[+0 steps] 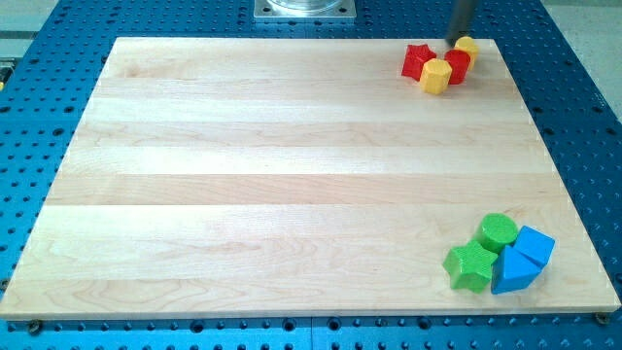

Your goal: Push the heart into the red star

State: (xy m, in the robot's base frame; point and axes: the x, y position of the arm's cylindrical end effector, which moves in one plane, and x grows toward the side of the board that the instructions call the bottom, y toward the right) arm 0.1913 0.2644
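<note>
The red star (417, 61) lies near the top right corner of the wooden board (292, 175). A yellow hexagon-like block (436, 75) touches its lower right side. A second red block (459, 64), shape unclear, sits just right of the hexagon. A small yellow block (468, 46), which looks like the heart, lies at the board's top edge, touching that red block from above. My tip (455, 41) is at the top edge, right against the left side of the yellow heart and just above the red block.
A green cylinder (498, 231), a green star (470, 265), a blue cube (534, 246) and a blue triangle (511, 273) cluster at the bottom right corner. Blue perforated table (583, 117) surrounds the board. A metal mount (305, 9) sits at the view's top.
</note>
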